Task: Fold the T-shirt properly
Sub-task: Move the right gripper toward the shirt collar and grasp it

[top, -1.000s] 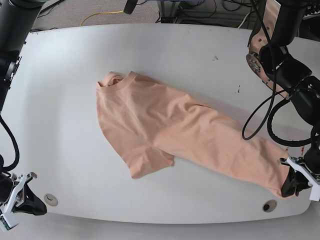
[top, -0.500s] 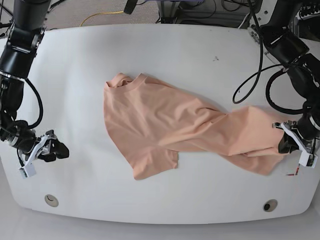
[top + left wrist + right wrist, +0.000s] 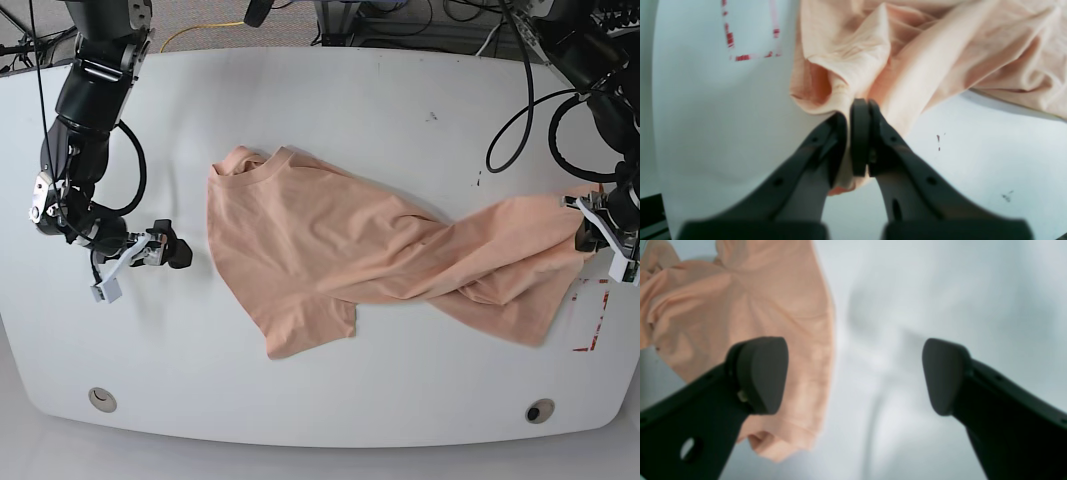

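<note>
No fold is made yet: T-shirt (image 3: 350,265) lies twisted mid-table (image 3: 330,110). Left gripper (image 3: 855,115) is clamped on its hem; right gripper (image 3: 853,373), beside its sleeve, stands apart and empty

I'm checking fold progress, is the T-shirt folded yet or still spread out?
Not folded. The T-shirt lies mostly spread on the table, with its lower part twisted and bunched where the left claw pinches it.
</note>
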Robot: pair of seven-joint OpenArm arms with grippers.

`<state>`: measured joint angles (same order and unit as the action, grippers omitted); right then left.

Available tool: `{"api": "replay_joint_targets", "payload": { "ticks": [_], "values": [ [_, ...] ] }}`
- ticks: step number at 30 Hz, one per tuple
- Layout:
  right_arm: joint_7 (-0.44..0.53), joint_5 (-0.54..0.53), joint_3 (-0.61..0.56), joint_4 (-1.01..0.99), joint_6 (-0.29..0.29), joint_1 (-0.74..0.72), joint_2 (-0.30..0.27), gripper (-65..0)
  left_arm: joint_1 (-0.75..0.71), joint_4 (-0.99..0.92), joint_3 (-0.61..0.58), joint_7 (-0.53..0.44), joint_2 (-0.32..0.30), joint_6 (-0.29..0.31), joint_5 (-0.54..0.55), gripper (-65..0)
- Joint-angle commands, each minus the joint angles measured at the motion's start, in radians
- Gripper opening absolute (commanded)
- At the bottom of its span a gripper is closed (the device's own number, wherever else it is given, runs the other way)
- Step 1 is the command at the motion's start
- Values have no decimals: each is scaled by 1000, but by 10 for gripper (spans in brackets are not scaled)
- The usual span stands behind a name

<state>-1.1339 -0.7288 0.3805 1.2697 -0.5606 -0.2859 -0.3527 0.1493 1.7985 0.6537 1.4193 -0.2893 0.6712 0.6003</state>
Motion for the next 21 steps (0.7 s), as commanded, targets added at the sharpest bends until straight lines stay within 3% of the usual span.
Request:
{"api": "replay_joint_targets", "payload": {
  "ticks": [1,9,21],
  "values": [
    [56,-24,5,-31,-11,-11,1,-40,-12,24,2,-23,-15,5,20,-650],
    [96,-18,12,-49,-8,14,62,-114,-44,19,4,-23,-17,5,20,-650],
    [211,-16,-7,-218,-6,12,128,-114,-52,22,2,-23,-14,5,20,-650]
  ]
}}
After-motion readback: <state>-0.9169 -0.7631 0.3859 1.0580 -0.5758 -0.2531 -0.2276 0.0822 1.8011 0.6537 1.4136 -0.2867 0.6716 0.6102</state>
